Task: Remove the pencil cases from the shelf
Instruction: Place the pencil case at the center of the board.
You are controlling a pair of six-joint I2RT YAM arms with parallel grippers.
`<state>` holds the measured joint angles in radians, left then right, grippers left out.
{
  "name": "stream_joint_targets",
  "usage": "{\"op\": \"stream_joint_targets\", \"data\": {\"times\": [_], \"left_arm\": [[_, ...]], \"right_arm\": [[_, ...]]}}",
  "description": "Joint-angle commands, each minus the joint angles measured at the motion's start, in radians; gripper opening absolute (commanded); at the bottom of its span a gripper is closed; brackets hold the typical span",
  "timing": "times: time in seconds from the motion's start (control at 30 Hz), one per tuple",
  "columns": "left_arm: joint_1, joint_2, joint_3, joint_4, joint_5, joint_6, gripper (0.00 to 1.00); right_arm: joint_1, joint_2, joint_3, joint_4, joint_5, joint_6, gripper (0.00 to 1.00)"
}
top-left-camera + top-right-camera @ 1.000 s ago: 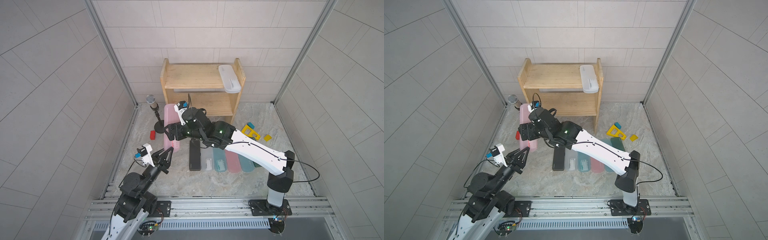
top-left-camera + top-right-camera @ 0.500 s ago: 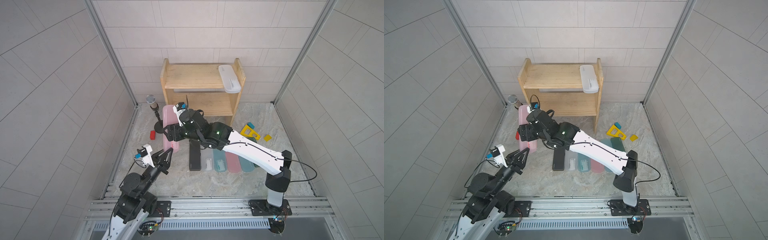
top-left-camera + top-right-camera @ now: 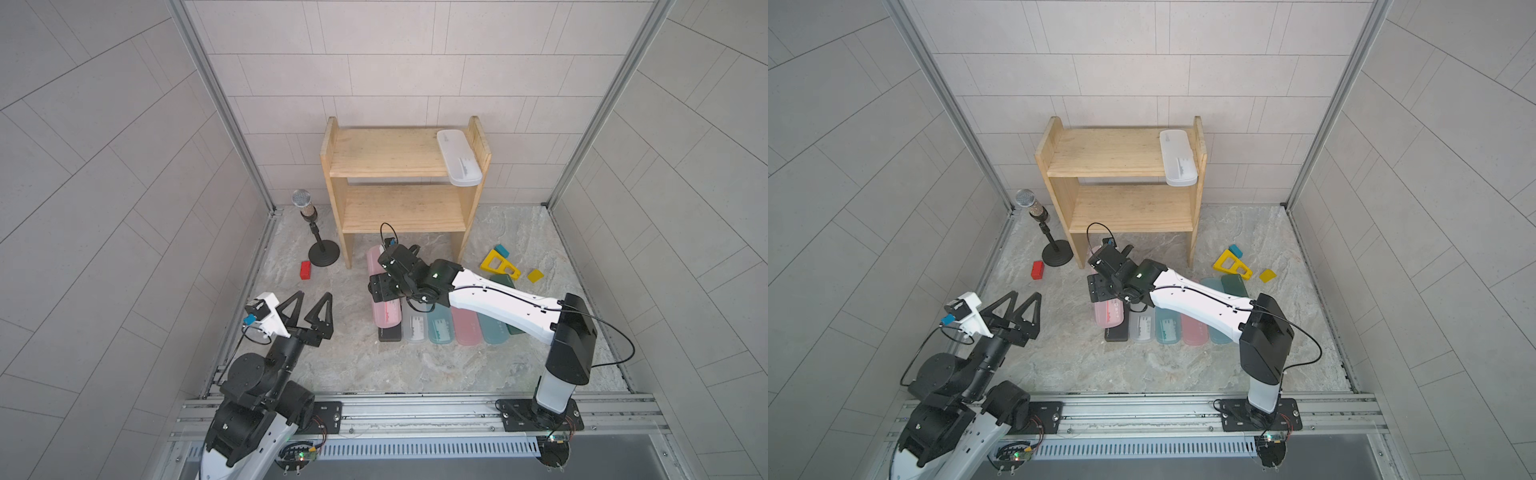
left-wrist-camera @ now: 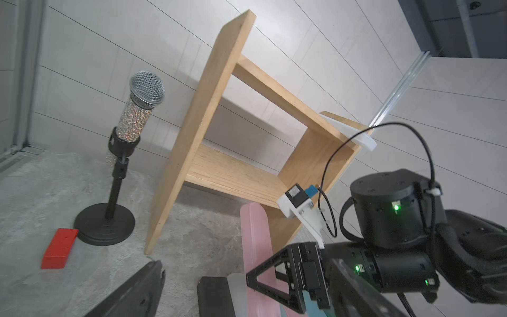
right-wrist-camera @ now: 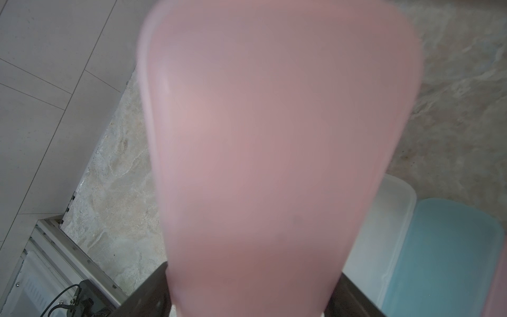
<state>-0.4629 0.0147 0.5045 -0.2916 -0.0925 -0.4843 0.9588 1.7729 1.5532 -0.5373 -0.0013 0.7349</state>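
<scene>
Clearing is nearly done: a row of cases (image 3: 440,330) lies on the floor (image 3: 353,365), the right gripper (image 3: 384,291) is closed on a pink case (image 3: 388,316) at its end, the left gripper (image 3: 314,293) gapes wide and empty, and only one white case (image 3: 459,158) is left on the top board of the shelf (image 3: 390,153).

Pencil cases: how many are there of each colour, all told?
Frosted white cases: 2
Pink cases: 2
Light teal cases: 2
Dark green case: 1
Black case: 1
Total: 8
</scene>
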Motion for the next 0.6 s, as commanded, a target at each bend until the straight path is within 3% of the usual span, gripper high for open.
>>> {"op": "stream_joint_targets", "data": {"times": [0.0, 0.27, 0.57], "left_arm": [[-0.001, 0.007, 0.051, -0.07, -0.099, 0.058, 1.0], [-0.001, 0.039, 0.091, -0.144, -0.14, 0.07, 1.0], [0.0, 0.028, 0.091, -0.18, -0.141, 0.064, 1.0]], "right_arm": [[0.015, 0.01, -0.016, 0.1, -0.084, 0.07, 0.57], [0.028, 0.175, 0.081, 0.142, -0.146, 0.159, 0.6], [0.028, 0.292, 0.142, 0.124, -0.094, 0.199, 0.62]]}}
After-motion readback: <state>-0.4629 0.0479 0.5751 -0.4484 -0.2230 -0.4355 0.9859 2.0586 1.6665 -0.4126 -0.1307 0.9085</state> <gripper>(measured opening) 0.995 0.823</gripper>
